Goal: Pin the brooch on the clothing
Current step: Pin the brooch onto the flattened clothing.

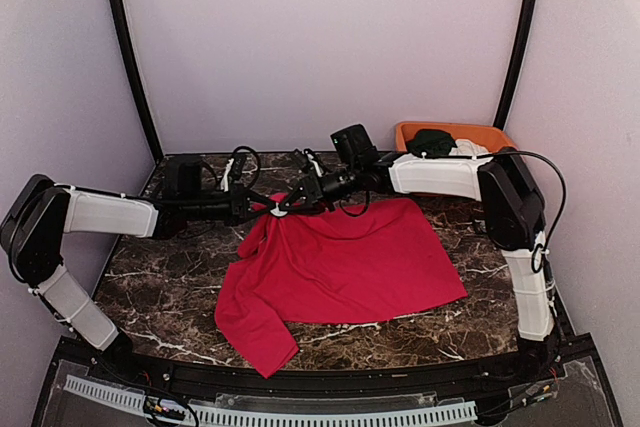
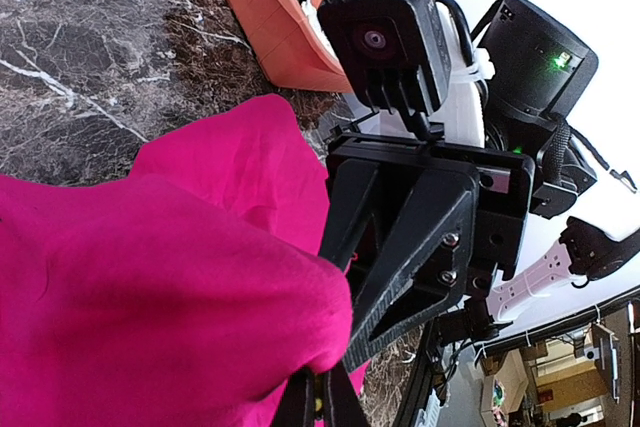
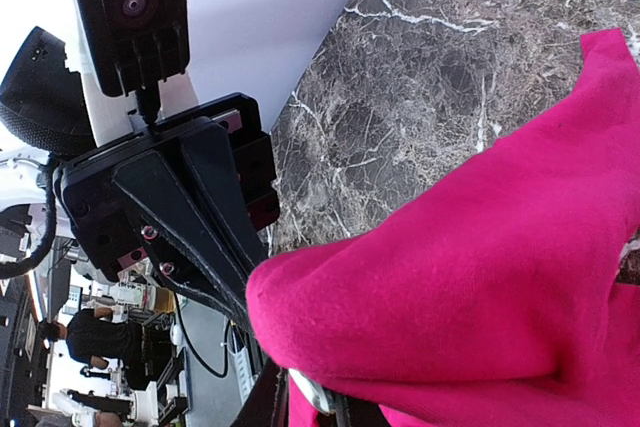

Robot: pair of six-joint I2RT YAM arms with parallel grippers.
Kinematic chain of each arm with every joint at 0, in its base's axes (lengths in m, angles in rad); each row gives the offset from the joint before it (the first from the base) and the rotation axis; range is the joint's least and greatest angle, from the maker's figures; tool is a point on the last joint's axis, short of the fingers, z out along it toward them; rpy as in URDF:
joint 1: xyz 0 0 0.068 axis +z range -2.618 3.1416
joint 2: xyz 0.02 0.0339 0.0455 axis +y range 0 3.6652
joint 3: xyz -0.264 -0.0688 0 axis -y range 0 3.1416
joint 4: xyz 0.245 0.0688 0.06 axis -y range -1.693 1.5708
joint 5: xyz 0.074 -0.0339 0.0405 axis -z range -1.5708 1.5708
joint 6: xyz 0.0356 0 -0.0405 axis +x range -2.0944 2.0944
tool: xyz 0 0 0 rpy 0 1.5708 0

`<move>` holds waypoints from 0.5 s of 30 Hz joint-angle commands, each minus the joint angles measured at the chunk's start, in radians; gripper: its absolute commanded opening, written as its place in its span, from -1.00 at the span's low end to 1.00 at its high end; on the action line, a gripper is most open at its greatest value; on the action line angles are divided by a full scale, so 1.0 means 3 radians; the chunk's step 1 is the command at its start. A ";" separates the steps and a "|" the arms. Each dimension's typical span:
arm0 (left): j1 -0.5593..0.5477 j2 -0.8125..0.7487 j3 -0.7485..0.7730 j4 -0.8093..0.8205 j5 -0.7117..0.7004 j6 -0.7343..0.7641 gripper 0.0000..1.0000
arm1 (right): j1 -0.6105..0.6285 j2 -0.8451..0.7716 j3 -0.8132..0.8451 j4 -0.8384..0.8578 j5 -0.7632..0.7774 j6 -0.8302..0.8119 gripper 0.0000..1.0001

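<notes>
The red T-shirt (image 1: 350,262) lies spread on the marble table, its far left corner lifted off the surface. Both grippers meet at that raised corner, tip to tip. My left gripper (image 1: 262,209) is shut on a fold of the shirt (image 2: 150,287); something small and yellowish shows between its tips (image 2: 322,402). My right gripper (image 1: 286,205) is part open around a small white brooch (image 3: 318,394), pressed under the cloth fold (image 3: 480,287). The brooch shows as a white spot (image 1: 272,210) between the two grippers. The cloth hides most of it.
An orange tray (image 1: 405,130) stands at the back right with a dark green garment (image 1: 432,142) and a white garment (image 1: 470,149) in it. The tray also shows in the left wrist view (image 2: 270,17). Bare marble (image 1: 160,277) lies left of the shirt.
</notes>
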 commanded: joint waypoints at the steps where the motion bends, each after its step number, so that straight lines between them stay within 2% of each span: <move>1: -0.0063 -0.0032 -0.0034 0.0513 0.0298 -0.0099 -0.99 | 0.0047 0.0125 0.0024 0.0295 0.0041 0.0108 -0.74; 5: -0.0052 -0.0033 -0.0046 0.0572 0.0315 -0.0147 -0.99 | 0.0046 0.0121 0.0000 0.0438 0.0021 0.0154 -0.71; 8: -0.0051 -0.0035 -0.0046 0.0572 0.0315 -0.0153 -0.99 | 0.0051 0.0128 0.0003 0.0506 -0.0012 0.0203 -0.60; 15: -0.0046 -0.0053 -0.0049 0.0596 0.0317 -0.0170 -0.99 | 0.0067 0.0161 0.0050 0.0522 -0.0039 0.0235 -0.62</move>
